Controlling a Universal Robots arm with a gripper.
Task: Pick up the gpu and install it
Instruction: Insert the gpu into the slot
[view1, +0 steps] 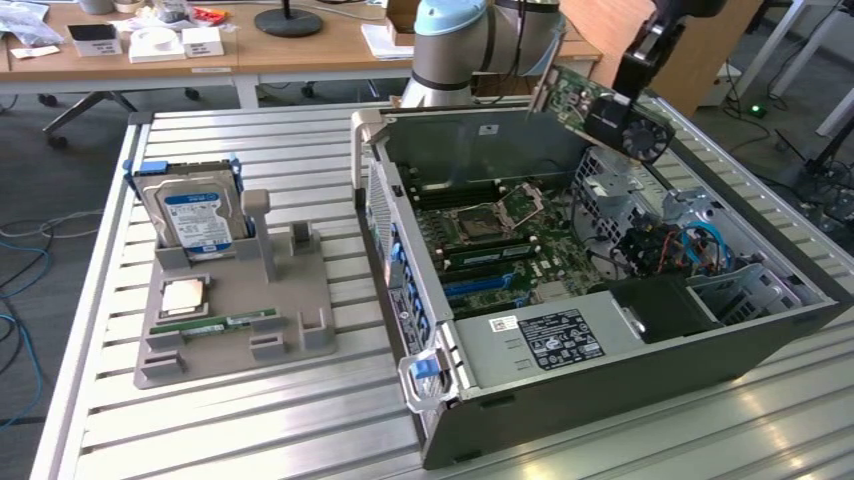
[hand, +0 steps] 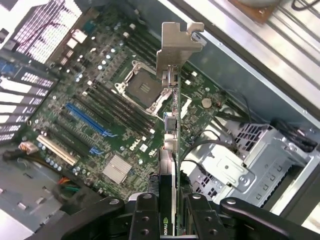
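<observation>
You had the slatted table (view1: 267, 420) w/ the open PC case (view1: 641, 380) lying on it, mobo (view1: 507, 240) facing up. The gpu (view1: 607, 105) hung in the air over the case's far corner at the exterior view's right, and the gripper (hand: 169, 205) was clenched on it edge-on. Risk, IMO: the card sat tilted and well apart from the blue slot (hand: 87, 119), so a skewed descent could've missed it, snagged the bracket (hand: 177, 47) on the case wall, or twisted the thin board in the grip.
</observation>
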